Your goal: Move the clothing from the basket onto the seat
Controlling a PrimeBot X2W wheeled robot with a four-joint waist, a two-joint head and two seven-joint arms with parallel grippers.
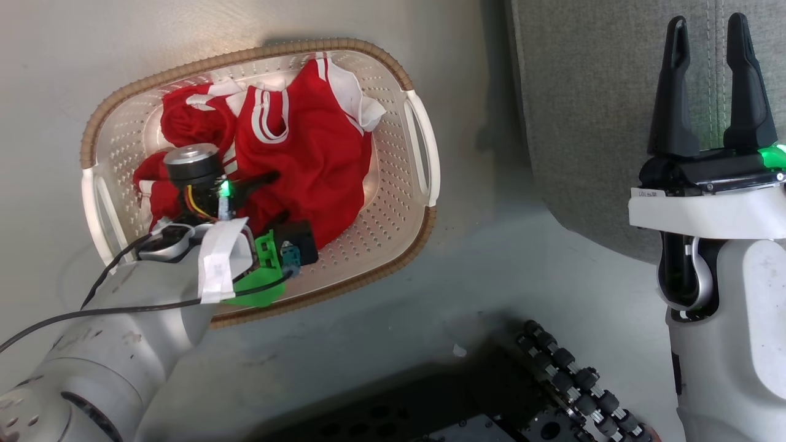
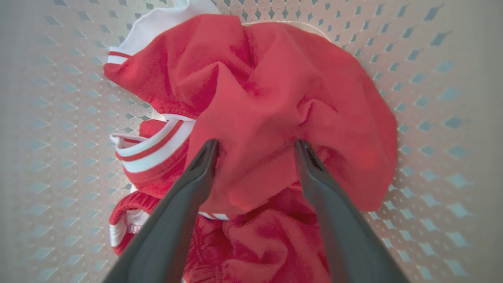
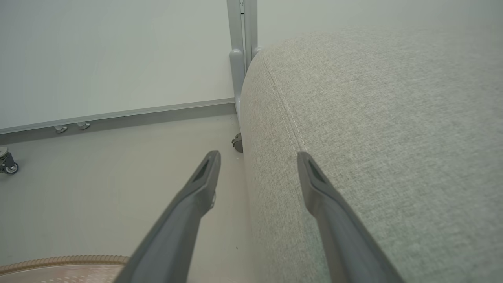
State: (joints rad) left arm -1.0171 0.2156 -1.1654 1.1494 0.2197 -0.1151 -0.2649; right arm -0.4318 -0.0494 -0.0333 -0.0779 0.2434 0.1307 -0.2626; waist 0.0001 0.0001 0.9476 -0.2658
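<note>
**A:** Head view?
**B:** The clothing (image 1: pixel 307 153) is lying in the basket (image 1: pixel 393 202); the right gripper (image 1: pixel 706 24) is standing spread at the seat (image 1: pixel 589 110)'s edge.
**A:** Left wrist?
**B:** The left gripper (image 2: pixel 255 145) is straddling a red fold, fingers apart.
**A:** Right wrist?
**B:** Fingers are gaping over the seat's seam.

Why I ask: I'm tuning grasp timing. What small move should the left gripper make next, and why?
Probably close the left gripper. Its fingers stand open, tips against the red clothing with a raised fold bunched between them, low inside the basket. Nothing is gripped yet, so lifting now would likely leave the clothing behind.
</note>
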